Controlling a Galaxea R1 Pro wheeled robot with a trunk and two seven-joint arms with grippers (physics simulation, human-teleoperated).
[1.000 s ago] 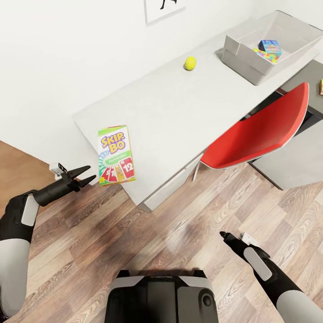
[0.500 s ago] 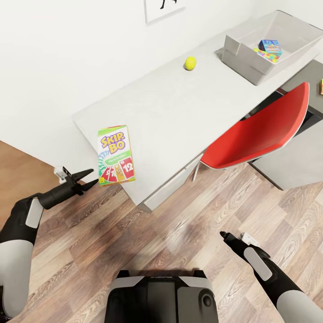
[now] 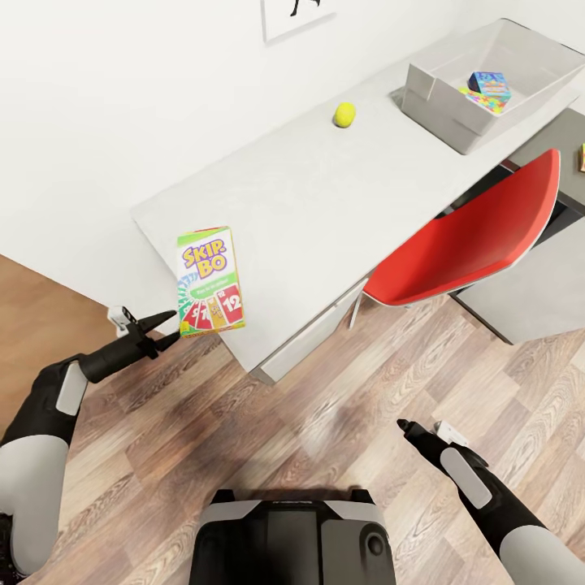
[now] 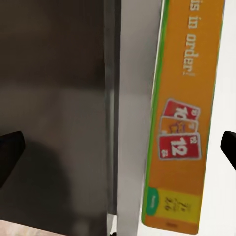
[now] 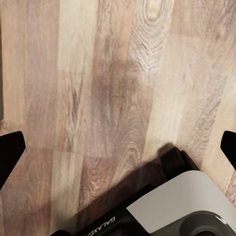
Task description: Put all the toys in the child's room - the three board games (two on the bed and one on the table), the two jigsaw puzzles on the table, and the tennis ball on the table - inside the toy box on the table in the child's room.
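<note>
Reaching out low at the left, the left gripper [image 3: 166,329] points its spread fingers at the near corner of the Skip-Bo box [image 3: 210,280], which overhangs the table [image 3: 309,203] edge. Right gripper [image 3: 404,426] hangs over the wood floor [image 3: 341,406], and it's open; tennis ball [image 3: 344,114] sits far back near the toy box [image 3: 479,73].

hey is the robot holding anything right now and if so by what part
Nothing is held. The left end effector is open at the near edge of the Skip-Bo box, not closed on it; the right end effector is empty over the floor.
</note>
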